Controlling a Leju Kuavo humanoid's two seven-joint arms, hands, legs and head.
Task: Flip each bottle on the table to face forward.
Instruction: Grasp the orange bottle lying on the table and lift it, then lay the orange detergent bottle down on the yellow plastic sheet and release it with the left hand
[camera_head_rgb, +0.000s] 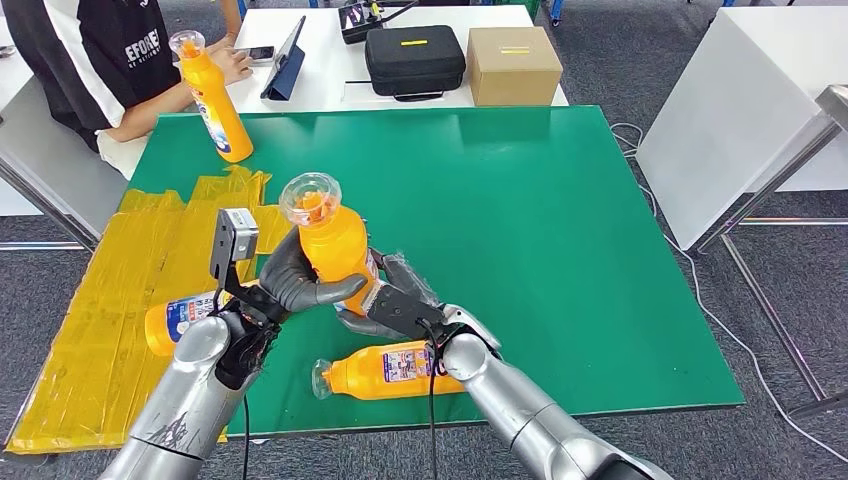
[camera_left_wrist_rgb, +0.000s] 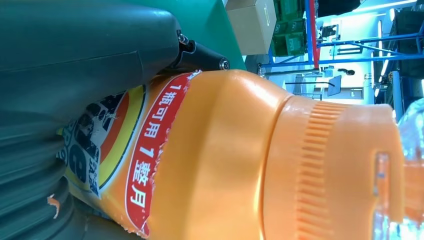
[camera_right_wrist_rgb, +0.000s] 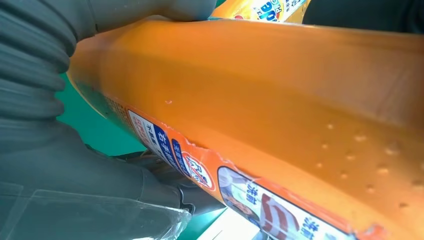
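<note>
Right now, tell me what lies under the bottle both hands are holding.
Beneath the held bottle is the green table. Another bottle lies on its side nearer the robot. The left hand and right hand cover the spot directly below.

Setting was a lab or workshop: green-topped test table (camera_head_rgb: 560, 250), grey carpet (camera_head_rgb: 690, 60), equipment case (camera_head_rgb: 415, 60), blue racking (camera_left_wrist_rgb: 350, 45).

Silver arms; dark grey left hand (camera_head_rgb: 300, 285) and right hand (camera_head_rgb: 385, 305); black cables run behind each wrist.
</note>
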